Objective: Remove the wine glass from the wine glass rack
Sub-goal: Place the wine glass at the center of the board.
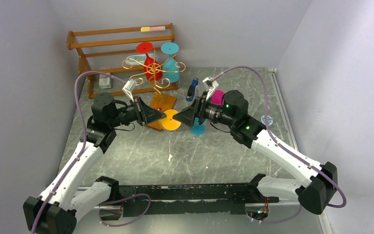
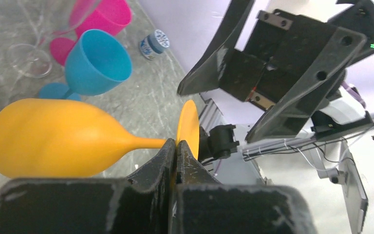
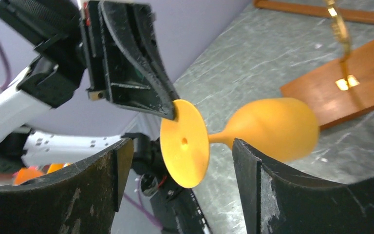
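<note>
An orange wine glass [image 1: 169, 121] hangs upside down in the air, off the rack. My left gripper [image 1: 163, 116] is shut on the rim of its foot; in the left wrist view the gripper [image 2: 176, 146] pinches the foot [image 2: 187, 127], with the bowl [image 2: 53, 139] to the left. My right gripper [image 1: 180, 117] is open, and in its own view [image 3: 181, 146] its fingers stand on either side of the foot [image 3: 185, 144] without touching it. The gold wire wine glass rack [image 1: 153, 68] on its orange-brown base [image 1: 161, 103] holds a red glass [image 1: 149, 61] and a teal glass [image 1: 170, 61] upside down.
A brown slatted shelf rack [image 1: 121, 41] stands at the back wall. A blue glass [image 2: 97, 61], a pink glass [image 2: 107, 14], a clear glass [image 2: 29, 58] and a small bottle [image 2: 153, 44] stand on the table by the right arm. The rack base [image 3: 341, 83] is just behind the orange glass.
</note>
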### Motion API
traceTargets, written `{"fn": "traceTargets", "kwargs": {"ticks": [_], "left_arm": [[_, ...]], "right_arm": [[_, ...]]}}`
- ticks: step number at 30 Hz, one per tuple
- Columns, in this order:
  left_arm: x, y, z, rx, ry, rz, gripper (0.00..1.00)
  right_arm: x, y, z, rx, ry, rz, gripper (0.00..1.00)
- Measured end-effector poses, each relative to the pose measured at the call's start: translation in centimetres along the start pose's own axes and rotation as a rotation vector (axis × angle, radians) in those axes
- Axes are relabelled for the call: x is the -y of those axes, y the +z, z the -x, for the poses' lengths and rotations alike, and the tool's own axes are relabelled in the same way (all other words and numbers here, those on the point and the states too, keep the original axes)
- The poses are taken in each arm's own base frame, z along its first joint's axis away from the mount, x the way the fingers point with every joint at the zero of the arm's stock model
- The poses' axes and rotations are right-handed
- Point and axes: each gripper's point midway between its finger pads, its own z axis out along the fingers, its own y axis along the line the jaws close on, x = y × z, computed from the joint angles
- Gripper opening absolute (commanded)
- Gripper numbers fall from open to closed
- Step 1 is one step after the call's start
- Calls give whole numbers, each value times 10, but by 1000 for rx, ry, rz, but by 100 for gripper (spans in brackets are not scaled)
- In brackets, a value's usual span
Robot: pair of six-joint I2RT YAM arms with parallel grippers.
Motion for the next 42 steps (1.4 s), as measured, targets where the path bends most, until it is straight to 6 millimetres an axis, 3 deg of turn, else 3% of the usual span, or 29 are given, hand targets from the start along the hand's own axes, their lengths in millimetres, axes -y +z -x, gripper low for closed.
{"fn": "traceTargets", "kwargs": {"ticks": [5, 8, 10, 13, 22, 31, 34, 36, 42], "left_arm": [[14, 8, -2, -29, 19, -82, 5], [16, 9, -4, -42, 29, -93, 5], [17, 9, -3, -42, 40, -98, 5], [18, 9, -3, -43, 50, -102, 5], [21, 8, -5, -52, 55, -118, 5], [33, 8, 1, -38, 75, -171, 5], [35, 8, 0, -43, 78, -179, 5], [35, 7, -2, -50, 79, -181, 5], [33, 8, -5, -62, 84, -175, 5]], "right_arm": [[-9, 1, -11, -60, 17, 102, 61], [-1, -3, -10, -58, 56, 126, 47], [11, -9, -9, -50, 98, 138, 43], [21, -15, -11, -66, 147, 156, 43], [-2, -22, -17, -141, 139, 299, 46], [-13, -13, -33, -222, 158, 354, 28], [-16, -12, -30, -212, 164, 364, 43], [-17, -12, -27, -198, 164, 367, 44], [-15, -10, -20, -159, 154, 343, 12]]}}
